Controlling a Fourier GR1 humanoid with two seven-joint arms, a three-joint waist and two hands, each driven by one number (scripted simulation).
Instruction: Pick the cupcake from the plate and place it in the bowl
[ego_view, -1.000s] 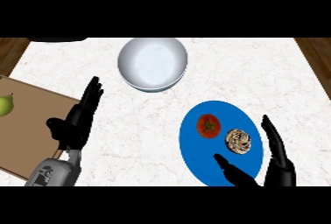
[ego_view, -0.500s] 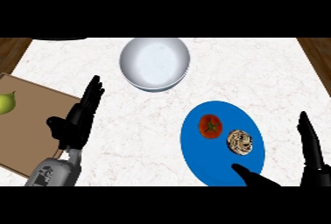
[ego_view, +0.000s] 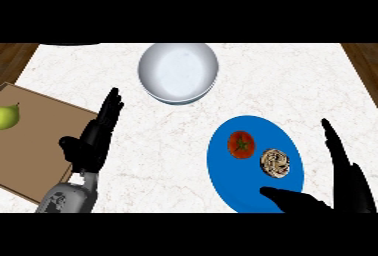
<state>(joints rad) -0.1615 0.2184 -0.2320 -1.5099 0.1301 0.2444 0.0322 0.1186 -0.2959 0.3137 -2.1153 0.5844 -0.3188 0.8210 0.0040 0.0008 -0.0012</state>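
Right hand (ego_view: 348, 192) is hovering at the blue plate's (ego_view: 225, 172) near rim, fingers straight and open, beside the cupcake (ego_view: 277, 163) lying on it. Best closing round the cupcake alone, sparing the tomato (ego_view: 241, 144). Left hand (ego_view: 94, 140) is resting open; the white bowl (ego_view: 179, 72) is standing beyond.

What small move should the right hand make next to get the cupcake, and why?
Probably shift the right hand leftward over the blue plate, so the cupcake lies between thumb and fingers. The hand is open, its fingers stand beyond the plate's right rim, and the cupcake sits untouched beside the tomato.
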